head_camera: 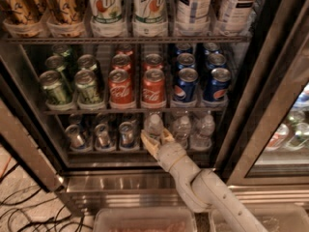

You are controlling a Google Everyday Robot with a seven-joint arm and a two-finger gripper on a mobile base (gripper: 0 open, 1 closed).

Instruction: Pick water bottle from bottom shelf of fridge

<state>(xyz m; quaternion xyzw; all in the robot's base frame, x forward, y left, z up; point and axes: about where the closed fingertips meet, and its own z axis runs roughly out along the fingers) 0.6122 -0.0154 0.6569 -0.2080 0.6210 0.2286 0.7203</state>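
Observation:
The fridge (pixel 270 95) stands open with a neighbouring glass door shut to the right. On the bottom shelf (pixel 140 153) silver-topped cans fill the left lanes and clear water bottles fill the right lanes. My gripper (pixel 156 140) reaches in from the lower right and sits at the base of the front-left water bottle (pixel 153 124), which stands upright on the shelf. Two more water bottles (pixel 182 127) (pixel 204 126) stand to its right. My grey arm (pixel 203 192) hides the shelf's front edge below the bottles.
Silver cans (pixel 101 134) stand just left of the gripper. The rack above holds green cans, Coke cans (pixel 153 87) and Pepsi cans (pixel 186 85), close over the bottle caps. A steel sill (pixel 111 182) runs below. A clear bin (pixel 145 221) sits at the bottom. Cables (pixel 24 207) lie on the floor at left.

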